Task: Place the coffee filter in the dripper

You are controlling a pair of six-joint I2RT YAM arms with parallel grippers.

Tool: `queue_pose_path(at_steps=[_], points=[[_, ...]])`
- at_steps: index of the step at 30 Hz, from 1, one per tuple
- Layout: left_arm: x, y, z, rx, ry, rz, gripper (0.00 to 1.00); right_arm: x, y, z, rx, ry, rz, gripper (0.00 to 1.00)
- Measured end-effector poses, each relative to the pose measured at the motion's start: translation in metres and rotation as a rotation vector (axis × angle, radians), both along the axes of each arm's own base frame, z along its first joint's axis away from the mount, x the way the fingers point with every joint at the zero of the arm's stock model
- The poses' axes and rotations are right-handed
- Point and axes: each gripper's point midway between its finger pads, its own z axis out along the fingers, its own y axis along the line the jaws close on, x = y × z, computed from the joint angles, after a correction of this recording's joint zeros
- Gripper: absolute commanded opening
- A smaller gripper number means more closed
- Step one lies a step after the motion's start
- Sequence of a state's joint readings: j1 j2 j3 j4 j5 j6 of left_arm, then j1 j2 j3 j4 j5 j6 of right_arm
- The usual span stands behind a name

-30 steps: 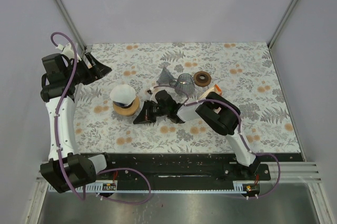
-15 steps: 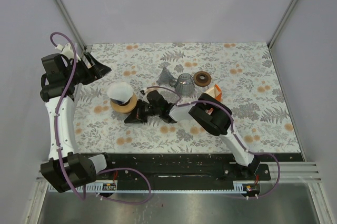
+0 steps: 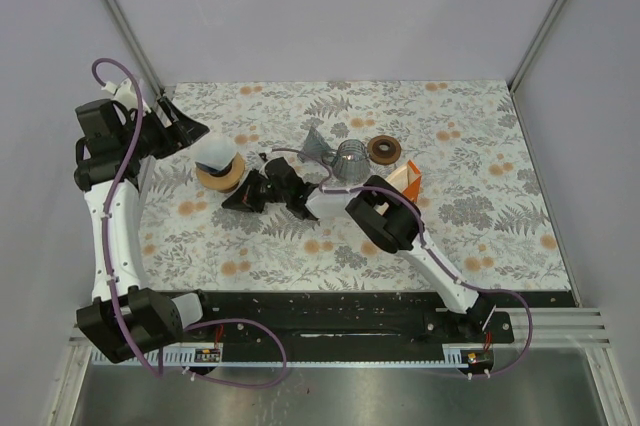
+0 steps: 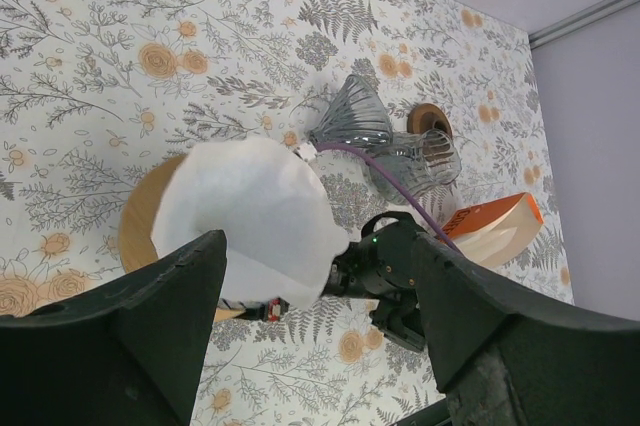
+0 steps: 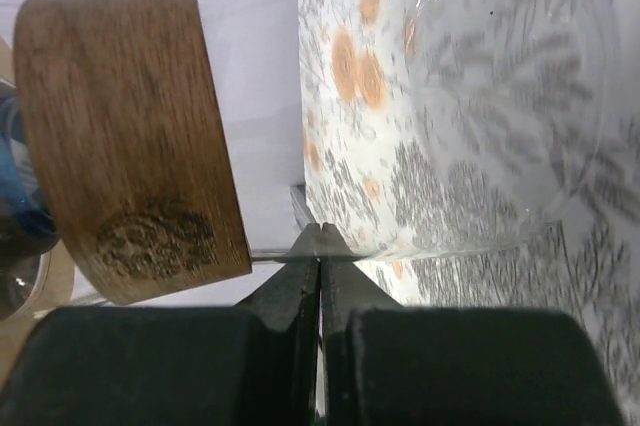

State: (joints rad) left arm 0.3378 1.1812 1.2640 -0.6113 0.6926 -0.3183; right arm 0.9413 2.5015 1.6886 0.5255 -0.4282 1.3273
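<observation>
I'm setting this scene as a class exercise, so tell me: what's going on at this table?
The white paper filter sits in the top of the dripper, which is glass with a wooden collar. The right gripper is shut, with its tips against the dripper's glass. It is unclear whether it actually pinches the glass. The left gripper hangs open over the filter and holds nothing.

Robot lab test cell, not a home. Giveaways: plain grey wall panels [image 3: 330,6] on three sides, aluminium frame posts [image 3: 115,16] at 11 and 1 o'clock, and a black mounting rail [image 3: 330,318] at 6 o'clock with two arms [image 3: 108,236] bolted to it. Bare sheet metal [image 3: 330,396] sits below the rail. The floral tablecloth [image 3: 480,216] is the only homely bit.
</observation>
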Motion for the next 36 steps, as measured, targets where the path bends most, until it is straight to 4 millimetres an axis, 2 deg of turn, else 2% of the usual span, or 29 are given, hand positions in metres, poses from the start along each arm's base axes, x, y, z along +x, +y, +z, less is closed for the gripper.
queue_pose_path(at_steps=[8, 13, 17, 21, 23, 26, 32, 33, 34, 36], points=[[0.003, 0.001, 0.010, 0.007, -0.027, -0.003, 0.78, 0.046, 0.020, -0.005, 0.003, -0.029, -0.088, 0.00], [0.003, 0.000, 0.010, 0.004, -0.028, -0.007, 0.79, 0.065, 0.022, -0.005, -0.018, -0.064, -0.104, 0.01], [0.002, -0.001, 0.011, 0.002, -0.029, -0.012, 0.79, 0.066, 0.014, -0.016, -0.061, -0.113, -0.094, 0.05], [0.002, -0.002, 0.011, -0.002, -0.031, -0.018, 0.79, 0.050, -0.011, -0.038, -0.164, -0.154, -0.064, 0.11], [0.002, -0.002, 0.012, -0.007, -0.032, -0.022, 0.79, 0.043, -0.021, -0.038, -0.200, -0.183, -0.045, 0.15], [0.002, -0.003, 0.014, -0.013, -0.037, -0.022, 0.79, 0.033, -0.036, -0.020, -0.232, -0.245, -0.011, 0.22], [0.003, -0.003, 0.017, -0.017, -0.050, -0.021, 0.79, 0.021, -0.056, 0.056, -0.216, -0.443, 0.035, 0.33], [0.003, -0.003, 0.017, -0.017, -0.051, -0.021, 0.79, 0.017, -0.065, 0.075, -0.227, -0.500, 0.044, 0.36], [0.003, -0.003, 0.018, -0.016, -0.052, -0.021, 0.79, 0.017, -0.066, 0.076, -0.229, -0.504, 0.044, 0.39], [0.002, -0.004, 0.019, -0.015, -0.056, -0.022, 0.79, 0.015, -0.078, 0.096, -0.255, -0.575, 0.061, 0.44]])
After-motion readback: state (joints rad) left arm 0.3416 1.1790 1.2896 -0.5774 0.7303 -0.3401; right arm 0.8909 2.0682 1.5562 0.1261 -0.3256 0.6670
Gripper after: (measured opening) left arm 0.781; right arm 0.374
